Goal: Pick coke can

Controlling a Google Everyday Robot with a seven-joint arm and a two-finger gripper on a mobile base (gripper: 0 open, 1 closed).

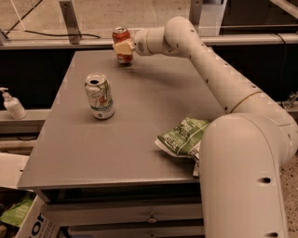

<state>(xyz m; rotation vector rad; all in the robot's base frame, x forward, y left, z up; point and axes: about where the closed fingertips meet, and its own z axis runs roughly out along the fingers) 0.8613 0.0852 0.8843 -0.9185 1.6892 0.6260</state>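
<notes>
A: What takes up the most room?

B: The arm [223, 83]: smooth off-white plastic in fat rounded segments. It rises from the near right corner and reaches across to the far edge of the table [139, 121].

A: And the table?

B: A flat, matte grey-brown top with straight edges, and metal drawers [139, 216] below its front. The middle and the near left stretch are bare. Behind the far edge there is a rail with metal posts [70, 21], then a pale speckled floor [116, 14]. To the left, a ledge sits lower than the top.

A: What lies on it?

B: A crinkled green chip bag [181, 137] lies near the front right edge, just beside the arm's base. A white-and-green can [99, 96] with an open silver top stands upright left of centre, well apart from the bag.

A: Where is the coke can?

B: The coke can [121, 34] is red and cylindrical, and stands at the far edge, left of centre. The gripper [124, 47], pale yellow at its tip, sits across the can's middle, with red showing above and below. I cannot tell whether it is clamped on the can.

A: Anything smaller?

B: A white pump bottle [13, 104] stands on the left ledge.
</notes>
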